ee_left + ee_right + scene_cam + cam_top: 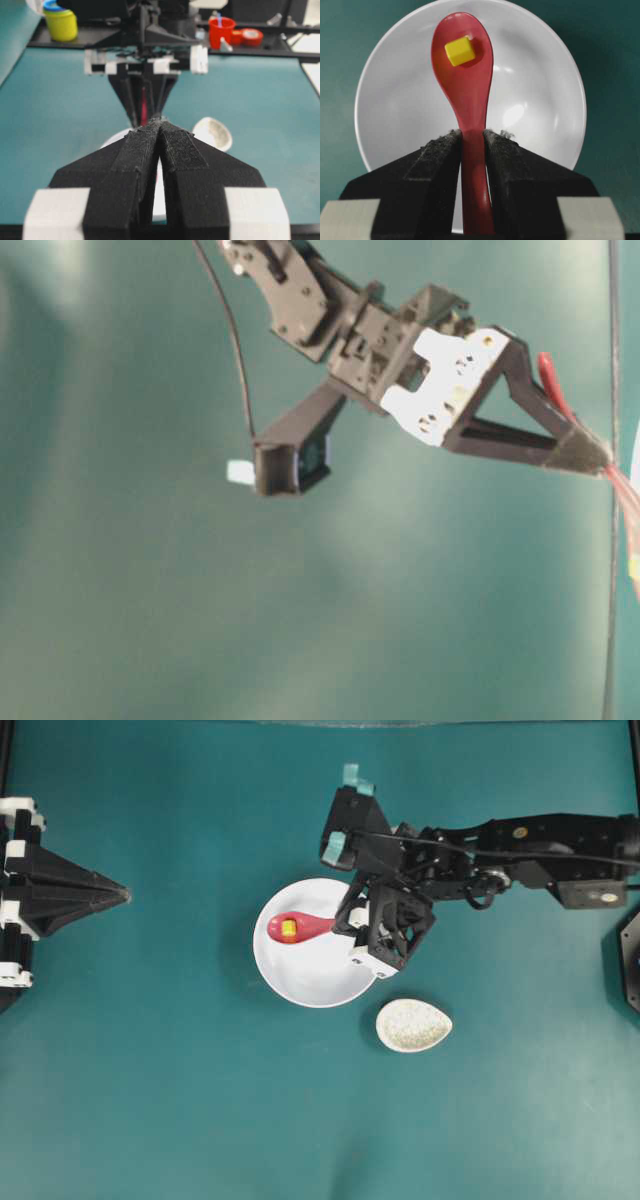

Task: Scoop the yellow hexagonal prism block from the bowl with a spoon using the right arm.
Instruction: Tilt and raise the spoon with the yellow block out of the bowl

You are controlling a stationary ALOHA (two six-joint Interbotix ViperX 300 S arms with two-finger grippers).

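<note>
The yellow hexagonal prism block (459, 51) (289, 929) lies in the scoop of the pink-red spoon (468, 100) (300, 927). The scoop hangs over the white bowl (535, 95) (310, 975). My right gripper (472, 136) (345, 920) is shut on the spoon's handle, at the bowl's right rim. At table level the spoon (553, 385) shows red beside that gripper (590, 455). My left gripper (160, 122) (125, 895) is shut with nothing in it, at the far left, pointing at the bowl (112, 142).
A small speckled off-white spoon rest (413, 1025) (214, 131) lies on the teal table just right of and below the bowl. Behind the table in the left wrist view stand a yellow jar (61, 22) and a red cup (221, 31).
</note>
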